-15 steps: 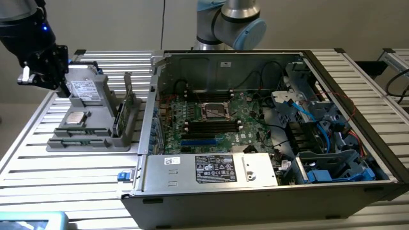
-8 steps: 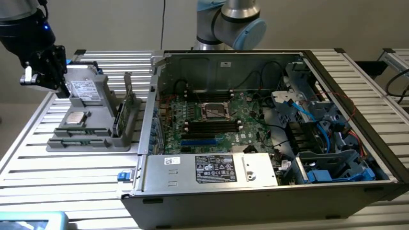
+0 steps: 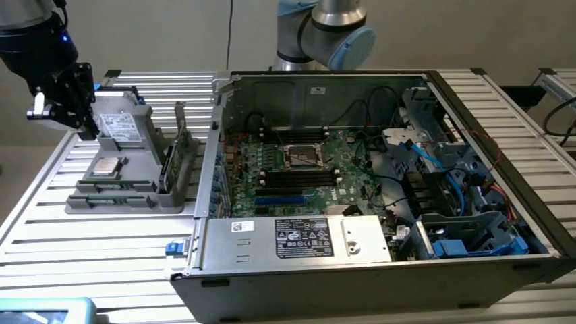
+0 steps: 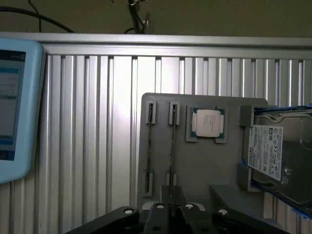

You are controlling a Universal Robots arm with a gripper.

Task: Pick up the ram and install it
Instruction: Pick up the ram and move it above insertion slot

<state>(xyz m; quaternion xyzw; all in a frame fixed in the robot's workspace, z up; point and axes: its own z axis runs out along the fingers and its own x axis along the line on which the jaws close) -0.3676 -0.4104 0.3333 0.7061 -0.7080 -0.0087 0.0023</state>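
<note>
Thin edge-on ram [image 4: 171, 141], ribbed aluminium table [image 4: 97, 122]

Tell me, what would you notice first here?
A big open computer case sits on the slatted table, its green motherboard showing inside. At the exterior view's left, the gripper hangs above a gray tray holding upright ram sticks and a shiny silver chip.
</note>
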